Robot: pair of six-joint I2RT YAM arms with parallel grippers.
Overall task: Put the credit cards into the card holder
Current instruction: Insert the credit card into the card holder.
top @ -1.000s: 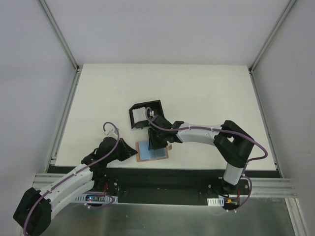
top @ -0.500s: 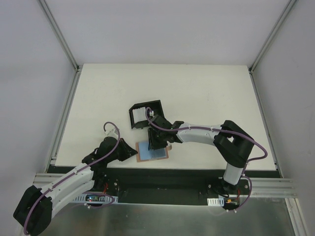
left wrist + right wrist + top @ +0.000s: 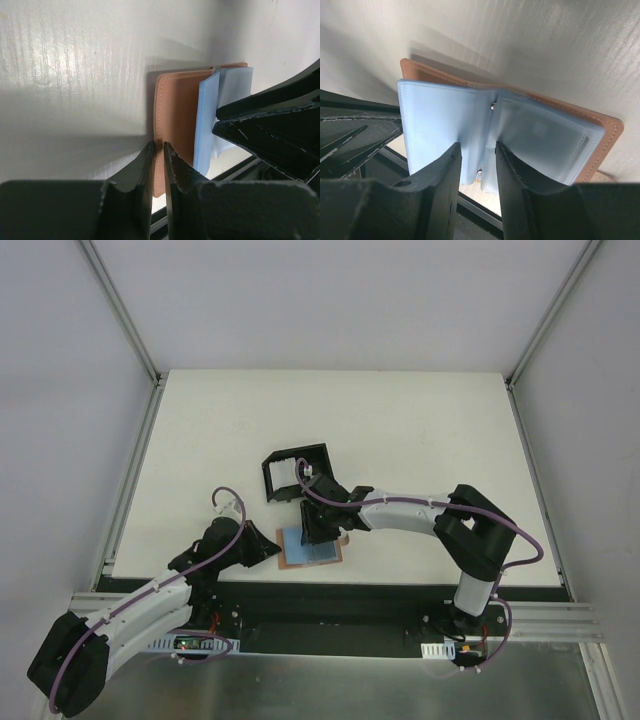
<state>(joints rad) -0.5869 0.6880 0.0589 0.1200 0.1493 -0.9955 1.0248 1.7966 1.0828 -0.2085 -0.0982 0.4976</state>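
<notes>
Now the left gripper (image 3: 158,146) has parted slightly at the card holder (image 3: 172,115) edge, lower centre; the right gripper (image 3: 476,150) stays open over the blue lining (image 3: 437,120).

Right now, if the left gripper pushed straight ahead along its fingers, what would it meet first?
The card holder: the left gripper points at its tan outer edge, tips at or barely short of it; depth is unclear. Past that edge come the light blue inner pockets.

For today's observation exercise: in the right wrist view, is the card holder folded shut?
No, the card holder is open, its light blue inner pockets exposed above the tan cover.
</notes>
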